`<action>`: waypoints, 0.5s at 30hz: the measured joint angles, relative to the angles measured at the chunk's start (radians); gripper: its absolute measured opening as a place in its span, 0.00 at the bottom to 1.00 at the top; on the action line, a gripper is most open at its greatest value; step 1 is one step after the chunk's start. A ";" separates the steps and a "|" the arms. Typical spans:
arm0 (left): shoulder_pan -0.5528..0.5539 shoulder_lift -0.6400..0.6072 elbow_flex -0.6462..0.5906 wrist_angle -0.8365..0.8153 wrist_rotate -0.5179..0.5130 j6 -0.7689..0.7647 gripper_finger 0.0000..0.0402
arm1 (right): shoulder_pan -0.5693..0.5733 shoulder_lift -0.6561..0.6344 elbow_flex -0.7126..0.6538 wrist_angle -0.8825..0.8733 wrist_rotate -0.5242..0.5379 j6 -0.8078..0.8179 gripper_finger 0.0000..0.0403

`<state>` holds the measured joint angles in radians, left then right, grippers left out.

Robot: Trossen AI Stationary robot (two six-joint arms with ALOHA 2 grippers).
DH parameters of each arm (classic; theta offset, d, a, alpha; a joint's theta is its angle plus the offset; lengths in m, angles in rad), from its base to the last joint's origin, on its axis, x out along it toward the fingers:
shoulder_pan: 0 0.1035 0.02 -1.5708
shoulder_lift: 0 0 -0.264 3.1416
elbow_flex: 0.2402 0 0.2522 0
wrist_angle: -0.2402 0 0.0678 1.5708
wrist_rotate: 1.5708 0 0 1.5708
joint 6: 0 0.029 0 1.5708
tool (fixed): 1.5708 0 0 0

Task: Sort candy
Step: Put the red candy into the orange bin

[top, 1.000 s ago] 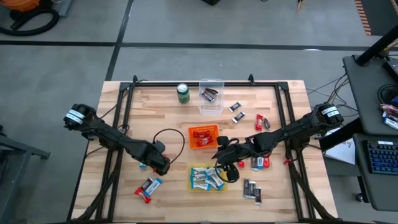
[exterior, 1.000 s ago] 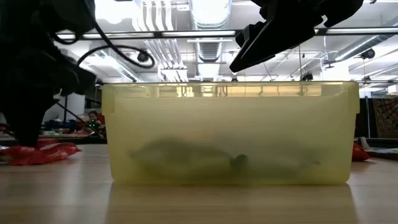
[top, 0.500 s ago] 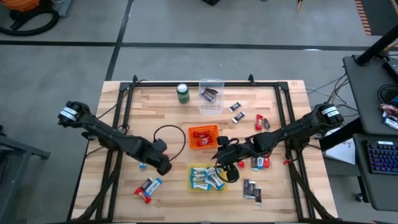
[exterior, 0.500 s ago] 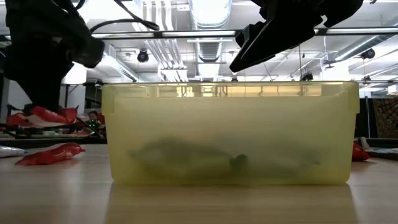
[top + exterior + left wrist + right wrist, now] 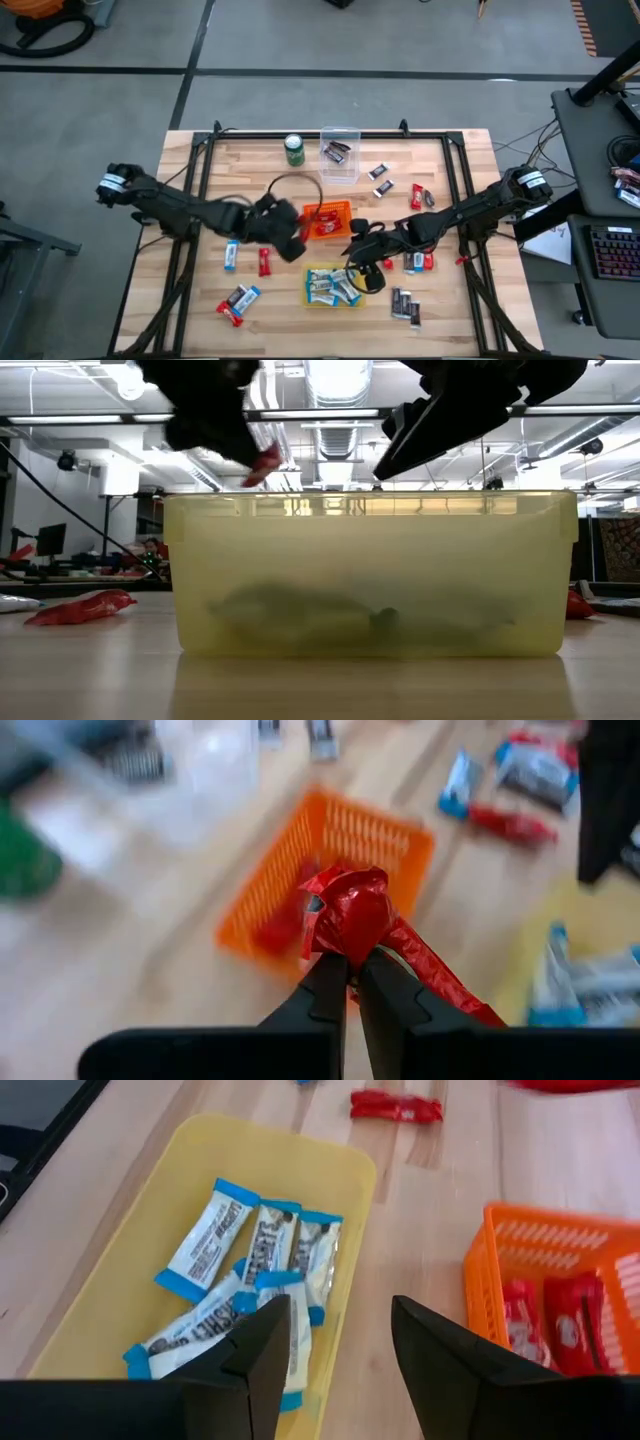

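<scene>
The left gripper (image 5: 348,970) is pinching a red wrapped candy bar (image 5: 372,927) between its closed fingers, holding it in the air just beside the orange bin (image 5: 327,219), which is already carrying red candies (image 5: 560,1315). The right gripper (image 5: 335,1345) is hovering with its fingers spread apart and empty above the yellow bin (image 5: 338,1168), where blue-and-white candy bars (image 5: 258,1270) are lying in a heap. On the wooden table (image 5: 250,170), more candies are lying loose: a red one (image 5: 264,261) and a blue-and-white one (image 5: 231,256) near the left arm, and dark-wrapped ones (image 5: 402,303) near the front edge. A clear bin (image 5: 339,155) and a green can (image 5: 294,150) are standing at the far side.
</scene>
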<state>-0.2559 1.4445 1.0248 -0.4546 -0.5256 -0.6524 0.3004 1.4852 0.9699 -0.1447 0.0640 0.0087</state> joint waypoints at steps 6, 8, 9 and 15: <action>0.121 0.068 -0.003 0.191 0.011 0.291 0.00 | 0.001 -0.058 0.002 -0.112 0.000 0.094 0.41; 0.150 0.096 -0.003 0.223 0.031 0.370 0.00 | 0.003 -0.077 0.002 -0.151 0.000 0.127 0.40; 0.162 0.109 -0.004 0.229 0.055 0.419 0.00 | 0.007 -0.086 0.002 -0.161 0.000 0.135 0.40; 0.193 0.157 -0.001 0.219 0.172 0.763 0.00 | 0.026 -0.126 0.002 -0.200 -0.003 0.165 0.40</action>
<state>-0.0630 1.6010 1.0239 -0.2358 -0.3538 0.1106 0.3267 1.3594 0.9714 -0.3444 0.0610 0.1740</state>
